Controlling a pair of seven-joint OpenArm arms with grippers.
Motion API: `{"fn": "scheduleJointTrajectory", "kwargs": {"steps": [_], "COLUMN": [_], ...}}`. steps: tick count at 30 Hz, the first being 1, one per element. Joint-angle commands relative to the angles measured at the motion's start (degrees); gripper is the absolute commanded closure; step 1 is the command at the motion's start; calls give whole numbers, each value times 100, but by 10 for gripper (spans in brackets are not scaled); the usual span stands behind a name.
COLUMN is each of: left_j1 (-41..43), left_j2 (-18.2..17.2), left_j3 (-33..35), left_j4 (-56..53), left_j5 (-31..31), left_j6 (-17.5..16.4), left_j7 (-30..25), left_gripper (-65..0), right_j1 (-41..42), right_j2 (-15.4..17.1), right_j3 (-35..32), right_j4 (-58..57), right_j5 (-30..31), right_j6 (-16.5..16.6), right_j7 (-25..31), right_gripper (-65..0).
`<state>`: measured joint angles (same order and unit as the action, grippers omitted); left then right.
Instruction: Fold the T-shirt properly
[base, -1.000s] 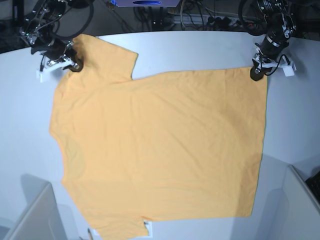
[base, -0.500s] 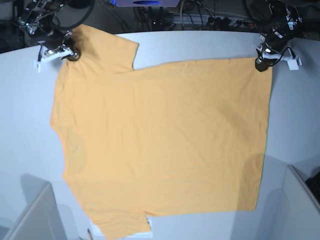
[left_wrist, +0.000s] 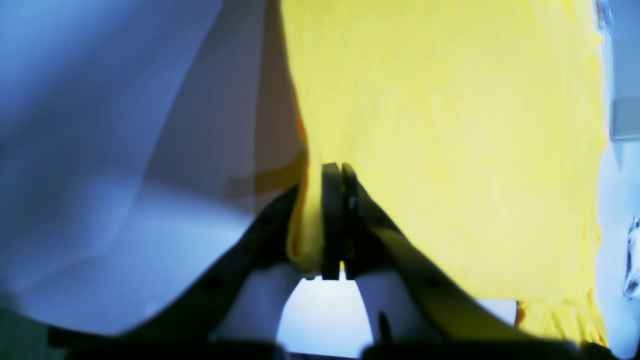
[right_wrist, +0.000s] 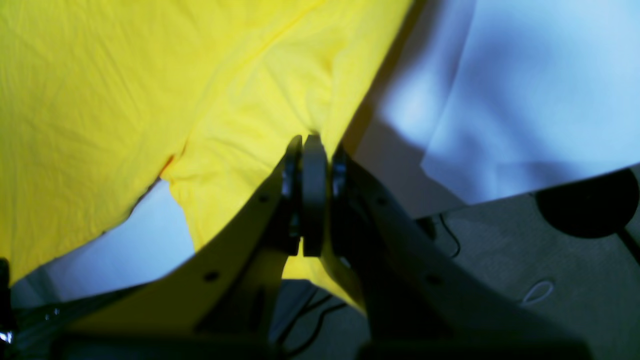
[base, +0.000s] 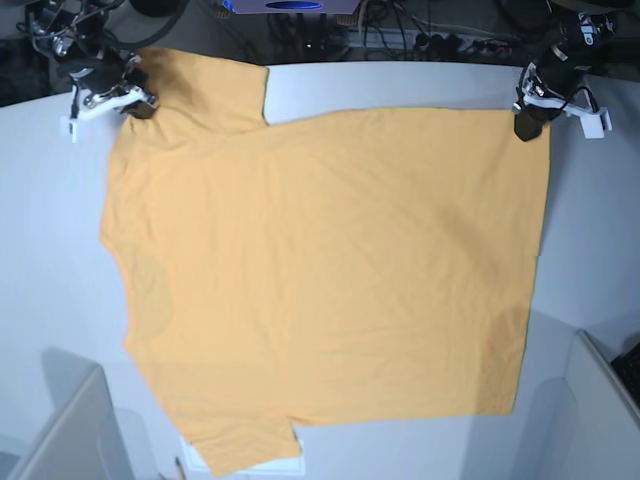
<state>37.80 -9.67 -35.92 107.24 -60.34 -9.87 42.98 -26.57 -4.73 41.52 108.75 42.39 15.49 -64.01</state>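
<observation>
Now both pincers have the T-shirt (base: 330, 260), plain side showing, spread broad over the white table (base: 60, 250)! The left gripper (base: 531, 121) is pinched tight on the shirt's far corner, over on the base view's right. And the right gripper (base: 144, 107), jaws closed too, clamps the fabric at the shirt's far edge on that view's left, where a flap of cloth lies just beyond the main body. From the T-shirt's far edge the cloth runs toward the near side, and a sleeve pokes out at its near left corner.
</observation>
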Motion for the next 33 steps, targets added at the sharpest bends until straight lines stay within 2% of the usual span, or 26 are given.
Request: {"fn": "scheduleJointTrajectory", "kwargs": {"steps": [1, 5, 7, 10, 17, 22, 29, 30, 33], "left_j1": [22, -189, -312, -453, -699, -998, -1622, -1710, -1903], "left_j2": [-48, -48, -39, -22, -22, -22, -4, -4, -4], "left_j3": [-34, 27, 27, 36, 115, 124, 71, 71, 115], "left_j4": [120, 120, 120, 129, 120, 120, 111, 111, 111], "left_j5": [-81, -19, 218, 543, 631, 992, 1062, 1062, 1062], "left_j6": [-46, -29, 59, 226, 235, 244, 244, 297, 789], "left_j7": [-74, -65, -65, -56, -56, -48, 770, 805, 823], "left_gripper": [0, 0, 0, 0, 0, 0, 0, 0, 0], "right_j1": [59, 340, 507, 797, 1272, 1624, 2178, 2266, 2494], "right_j2": [38, 73, 73, 82, 82, 82, 82, 82, 91], "right_j3": [28, 11, 11, 46, 11, 28, 11, 2, 2], "right_j4": [110, 110, 110, 110, 110, 110, 110, 110, 83], "right_j5": [82, 82, 82, 82, 82, 82, 82, 73, 38], "right_j6": [21, 21, 21, 21, 21, 21, 21, 12, 3], "right_j7": [40, 5, -48, -408, -601, -777, -944, -944, -944], "right_gripper": [0, 0, 0, 0, 0, 0, 0, 0, 0]}}
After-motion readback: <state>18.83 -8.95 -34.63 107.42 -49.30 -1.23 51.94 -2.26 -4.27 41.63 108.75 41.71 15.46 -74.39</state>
